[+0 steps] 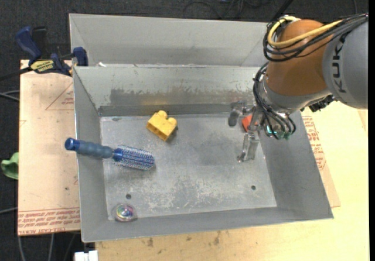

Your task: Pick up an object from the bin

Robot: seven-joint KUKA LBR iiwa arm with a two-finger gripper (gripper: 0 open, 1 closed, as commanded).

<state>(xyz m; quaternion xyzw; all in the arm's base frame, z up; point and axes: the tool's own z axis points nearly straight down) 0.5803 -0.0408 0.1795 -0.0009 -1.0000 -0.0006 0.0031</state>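
Note:
My gripper (pixel 241 136) hangs over the right part of the bin floor. Its two grey fingers stand apart, open, and I see an orange-red object between them. The object lies under the gripper. A yellow toy block (pixel 162 124) sits near the back wall, well to the left of the gripper. A blue hairbrush (pixel 111 153) lies on the left side of the floor, handle pointing left and bristle head towards the middle. A small shiny round thing (pixel 125 213) rests in the front left corner.
The arm with its orange cover and cables reaches in over the bin's right rim. The bin's sloping walls rise close to the right of the gripper. Bare floor stretches between the gripper and the things on the left.

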